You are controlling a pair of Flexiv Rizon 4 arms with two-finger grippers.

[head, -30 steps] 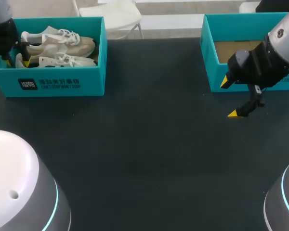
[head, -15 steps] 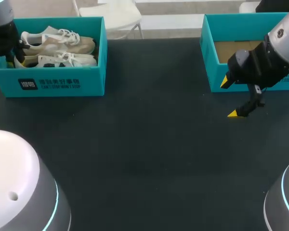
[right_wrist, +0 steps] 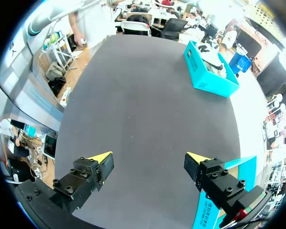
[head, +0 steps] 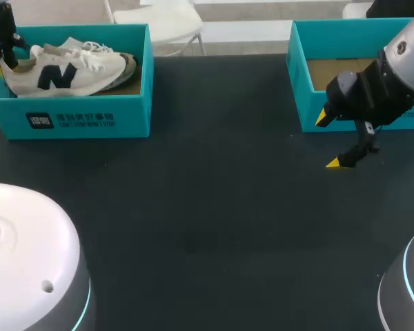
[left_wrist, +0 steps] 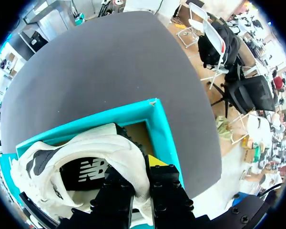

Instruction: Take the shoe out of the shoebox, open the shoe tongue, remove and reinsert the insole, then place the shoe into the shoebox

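Since a second ago, has lifted the white shoe [head: 65, 72] by its heel, opening up, still within the teal shoebox [head: 90, 121] at 10 o'clock on the table [head: 207, 207]. Clamps the left gripper [left_wrist: 136, 167] on the heel collar from both sides. Holds the right gripper [head: 330, 140] spread wide and empty above the table at 3 o'clock, just beside the other shoebox [head: 300, 89].

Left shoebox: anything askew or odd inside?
The white sneaker is roughly upright, logo facing the front of the box, with its heel end clamped in the left gripper. That comes from the grasp, not damage. Nothing looks spilled.
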